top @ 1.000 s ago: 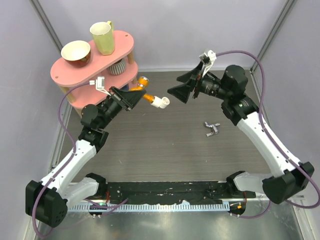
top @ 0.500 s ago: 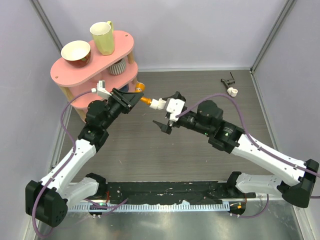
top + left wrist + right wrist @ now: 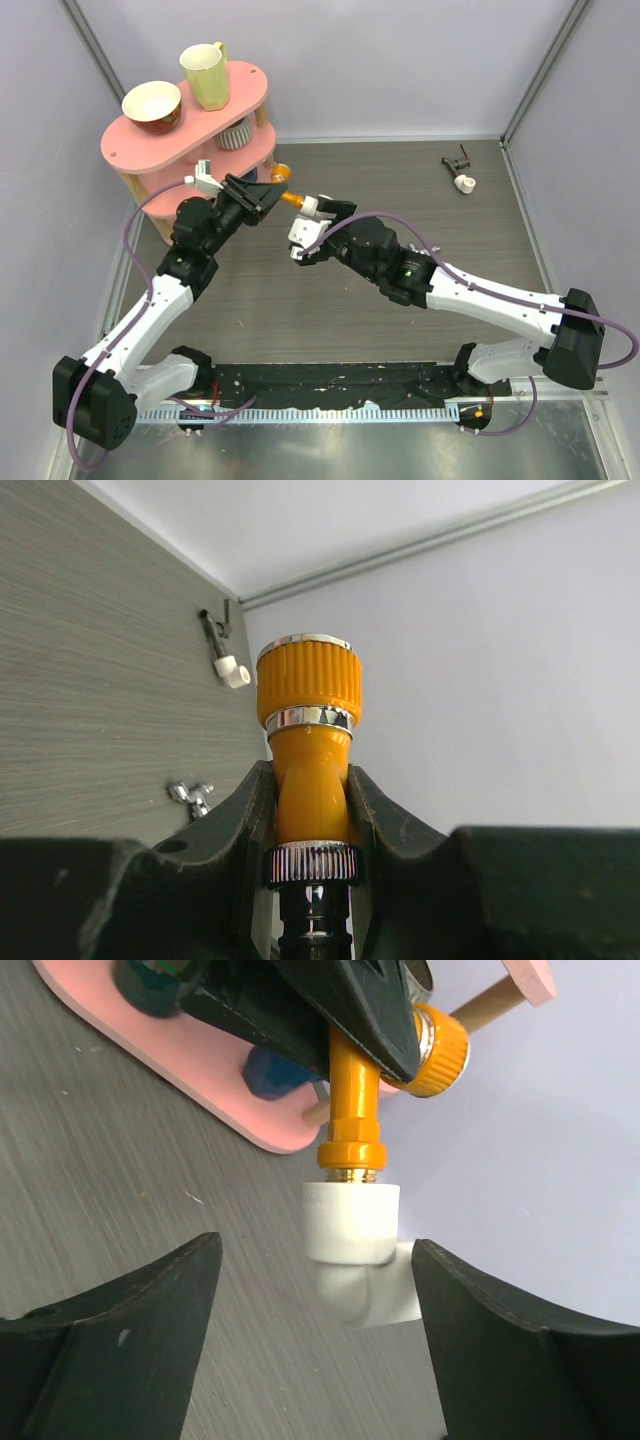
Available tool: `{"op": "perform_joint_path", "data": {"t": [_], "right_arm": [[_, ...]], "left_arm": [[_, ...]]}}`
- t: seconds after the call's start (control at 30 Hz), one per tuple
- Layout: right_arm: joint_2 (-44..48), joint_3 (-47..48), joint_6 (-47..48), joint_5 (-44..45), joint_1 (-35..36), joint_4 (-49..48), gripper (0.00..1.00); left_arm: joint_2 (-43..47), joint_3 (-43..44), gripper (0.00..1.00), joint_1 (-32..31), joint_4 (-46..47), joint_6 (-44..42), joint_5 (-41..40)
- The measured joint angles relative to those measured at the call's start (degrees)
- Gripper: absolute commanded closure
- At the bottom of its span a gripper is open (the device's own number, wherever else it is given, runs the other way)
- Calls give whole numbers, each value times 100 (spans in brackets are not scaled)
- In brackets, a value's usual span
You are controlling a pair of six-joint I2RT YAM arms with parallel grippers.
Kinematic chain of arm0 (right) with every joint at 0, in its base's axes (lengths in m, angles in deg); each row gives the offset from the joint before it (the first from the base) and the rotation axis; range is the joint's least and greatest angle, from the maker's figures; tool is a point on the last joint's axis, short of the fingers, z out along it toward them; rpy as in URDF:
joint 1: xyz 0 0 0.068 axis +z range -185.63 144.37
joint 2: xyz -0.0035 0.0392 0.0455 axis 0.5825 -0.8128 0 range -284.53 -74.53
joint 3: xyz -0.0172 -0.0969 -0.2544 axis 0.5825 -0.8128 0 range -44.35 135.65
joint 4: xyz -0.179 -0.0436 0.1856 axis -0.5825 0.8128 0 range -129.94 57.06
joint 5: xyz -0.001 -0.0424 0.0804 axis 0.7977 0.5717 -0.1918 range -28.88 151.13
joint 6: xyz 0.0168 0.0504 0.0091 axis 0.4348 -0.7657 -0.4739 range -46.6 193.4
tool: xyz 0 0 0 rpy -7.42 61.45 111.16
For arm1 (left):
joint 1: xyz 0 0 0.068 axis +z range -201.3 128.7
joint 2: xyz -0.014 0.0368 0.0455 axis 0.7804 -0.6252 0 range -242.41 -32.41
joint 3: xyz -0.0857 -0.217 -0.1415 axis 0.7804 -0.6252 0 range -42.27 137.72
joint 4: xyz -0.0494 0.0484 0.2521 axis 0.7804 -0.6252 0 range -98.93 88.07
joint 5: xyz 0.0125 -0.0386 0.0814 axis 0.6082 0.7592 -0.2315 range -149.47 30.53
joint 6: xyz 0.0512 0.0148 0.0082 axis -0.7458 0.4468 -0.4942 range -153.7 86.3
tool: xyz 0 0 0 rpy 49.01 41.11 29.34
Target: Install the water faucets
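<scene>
At the left, a pink shelf carries a bowl and a mug on its top tier, and a striped cup on the lower tier; what they hold cannot be made out. Beside the shelf, the left gripper is clamped on the orange tap and holds it off the table with the ribbed knob toward the shelf. The white fitting sits on the tap's other end. The right gripper stands apart, one finger on either side of the fitting, touching neither side. A silver tap piece lies on the table. A dark tap piece lies at the far right corner. A second ago the right arm was raised at the far right, covering that corner; it has since swung across to the tap. The left arm has lowered the tap a little.
</scene>
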Motion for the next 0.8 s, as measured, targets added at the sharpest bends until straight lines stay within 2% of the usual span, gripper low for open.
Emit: {"op": "perform_joint_path", "data": {"t": [0.17, 0.2, 0.27, 0.3, 0.4, 0.43, 0.53, 0.63, 0.8], "right_arm": [[-114, 7, 20, 208, -50, -195, 36], [-114, 13, 2, 208, -72, -225, 44], [-114, 46, -46, 203, -146, -291, 53], [-111, 52, -52, 192, -181, -315, 62], [-111, 98, -133, 52, -280, -264, 75], [-107, 140, -201, -50, -332, -199, 76], [-83, 385, -564, -811, -682, 186, 83], [-61, 758, -1123, -1937, -1202, 717, 97], [-61, 1338, -2179, -4013, -2083, 1298, 99]], "left_arm": [[-155, 4, 100, -4, 302, 81, 345], [-210, 4, 100, -2, 415, 118, 413], [-308, 4, 100, 0, 621, 199, 535], [-341, 4, 100, 0, 691, 232, 573], [-435, 4, 100, 7, 905, 262, 643], [-446, 4, 100, 11, 931, 260, 654], [-492, 11, 100, 39, 1104, 184, 728], [-581, 96, 100, 55, 1322, 35, 905], [-789, 354, 100, 59, 1902, -457, 1519]]}}
